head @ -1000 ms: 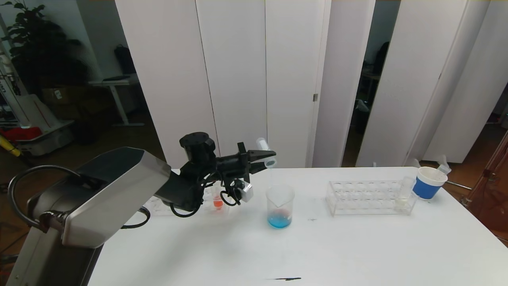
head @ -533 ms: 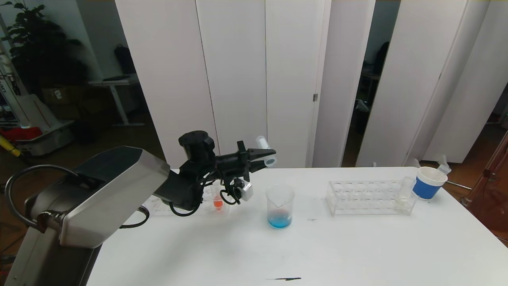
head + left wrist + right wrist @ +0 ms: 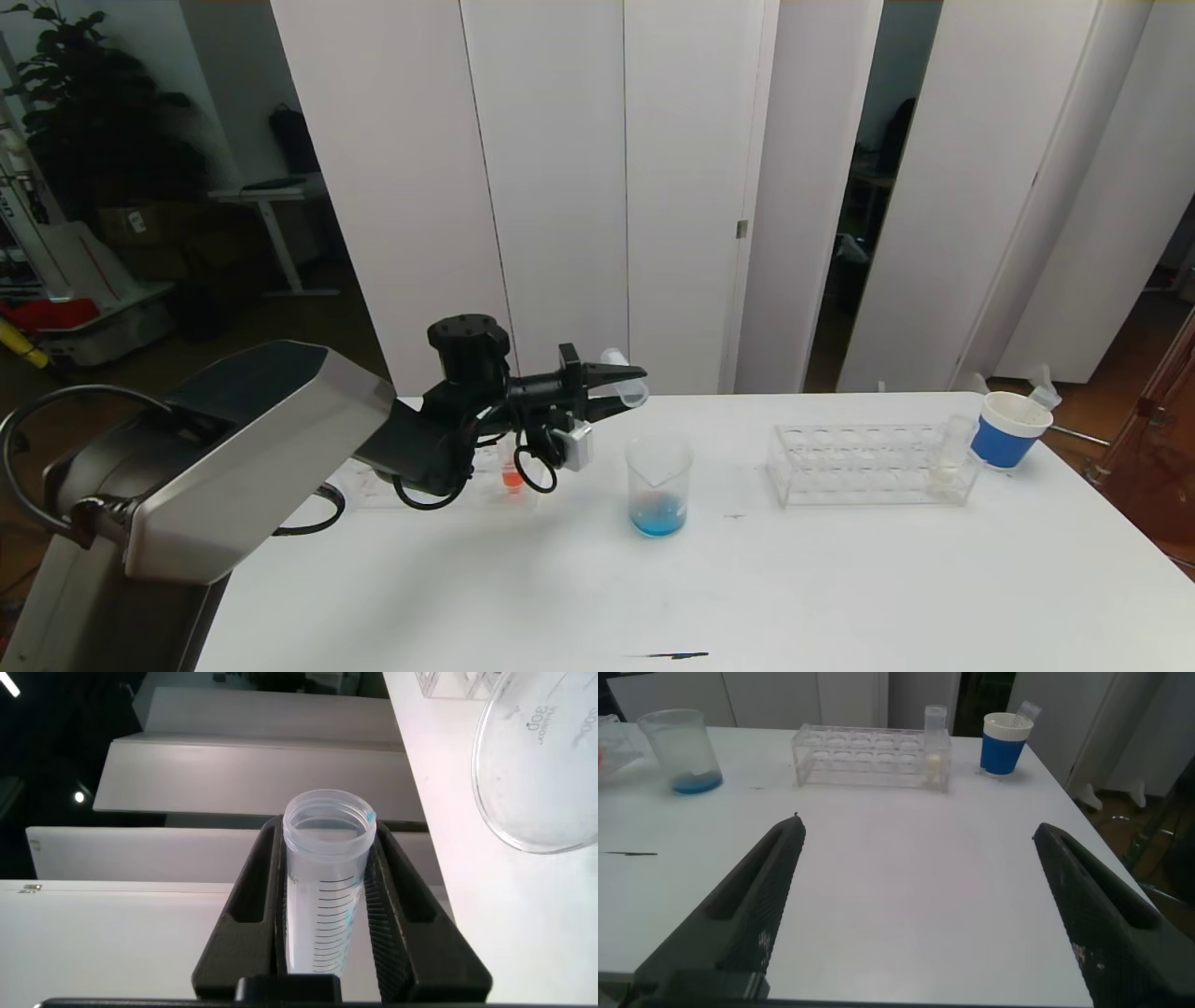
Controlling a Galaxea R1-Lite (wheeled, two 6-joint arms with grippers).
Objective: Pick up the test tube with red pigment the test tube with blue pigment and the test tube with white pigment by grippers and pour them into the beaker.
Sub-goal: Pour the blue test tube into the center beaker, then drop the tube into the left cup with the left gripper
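My left gripper is shut on the test tube with blue pigment, held tilted in the air up and to the left of the beaker. In the left wrist view the tube looks empty, with only blue traces, and sits between the fingers. The beaker holds blue liquid at its bottom. A tube with orange-red liquid stands in the left rack. The test tube with white pigment stands in the right rack. My right gripper is open and empty above the table.
A white paper cup with a blue band stands right of the right rack, near the table's right edge. The left rack is partly hidden behind my left arm. A dark mark lies near the front edge.
My left gripper has turned and moved slightly down with the tube.
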